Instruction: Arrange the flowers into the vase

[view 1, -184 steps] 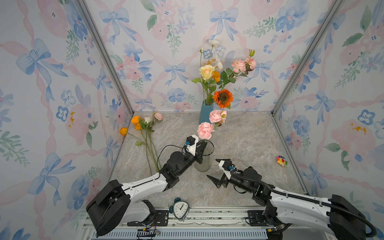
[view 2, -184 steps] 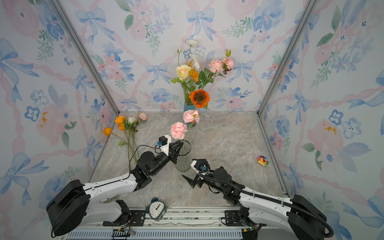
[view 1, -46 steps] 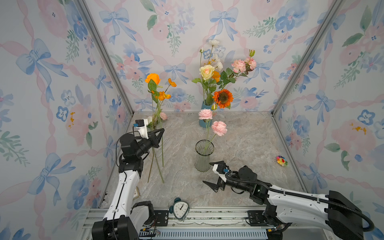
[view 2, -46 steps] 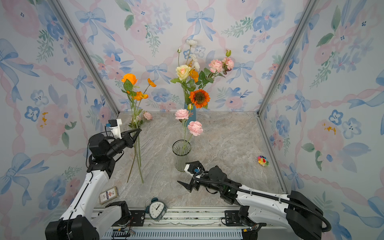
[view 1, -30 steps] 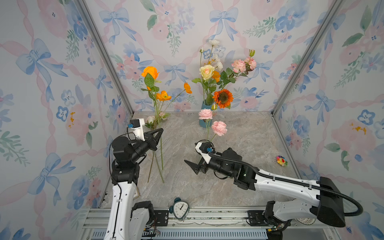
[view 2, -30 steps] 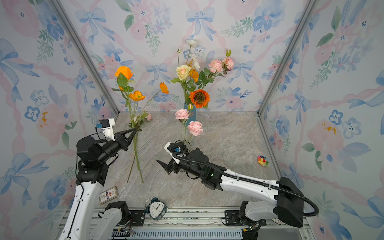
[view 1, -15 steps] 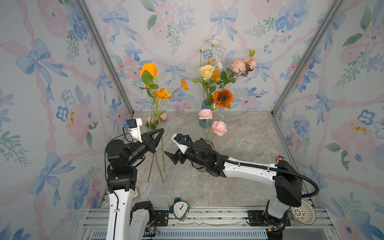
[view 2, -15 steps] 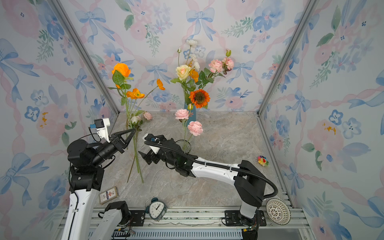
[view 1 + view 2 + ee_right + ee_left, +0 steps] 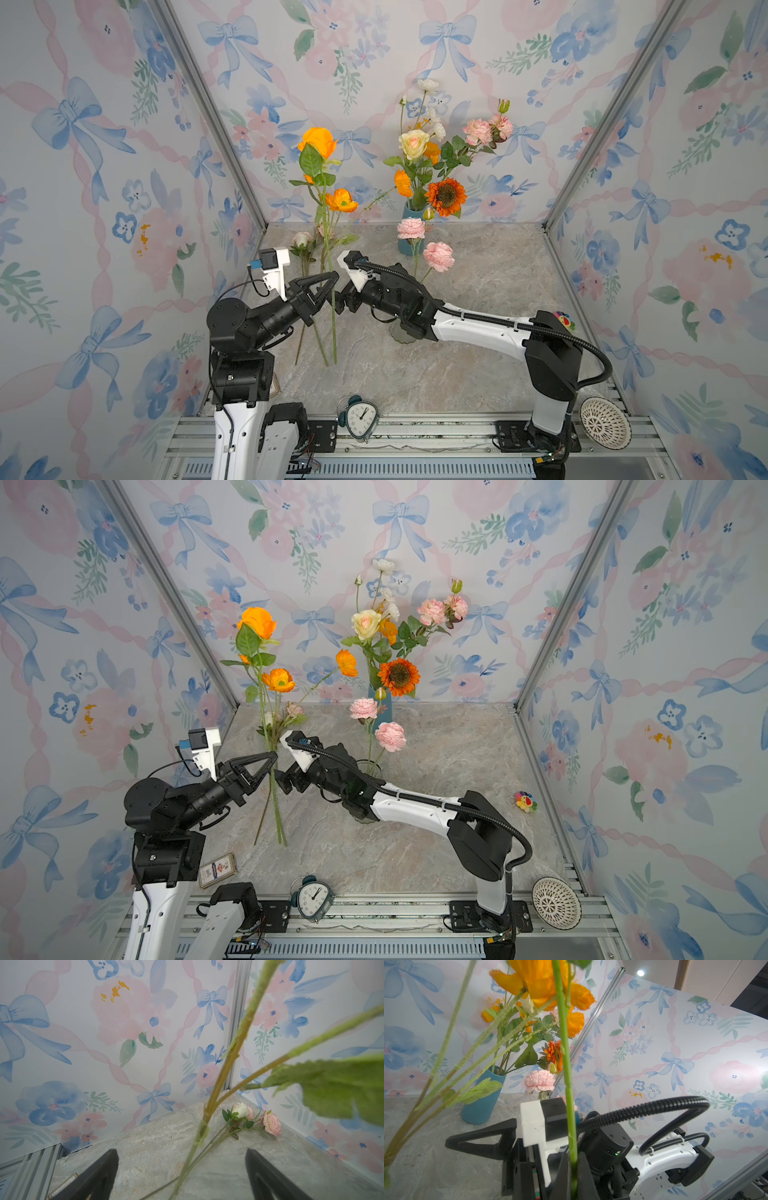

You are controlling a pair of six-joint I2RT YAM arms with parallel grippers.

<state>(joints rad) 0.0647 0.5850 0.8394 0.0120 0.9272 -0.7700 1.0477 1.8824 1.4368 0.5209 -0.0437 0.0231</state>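
Left of centre, the left end effector [image 9: 330, 276] clamps orange flowers [image 9: 340, 200] upright, seemingly so the wide-open, empty right end effector [image 9: 181, 1153] can take them.

Upright orange flowers [image 9: 318, 142] block mid-left; table [image 9: 415, 374] front & right side open.

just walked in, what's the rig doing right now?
Left gripper is shut on a bunch of orange flowers, holding them upright. Right gripper is open beside it, with one of their stems between its jaws: looks like a handover. Glass vase holds two pink flowers. A few loose flowers lie in the back corner.
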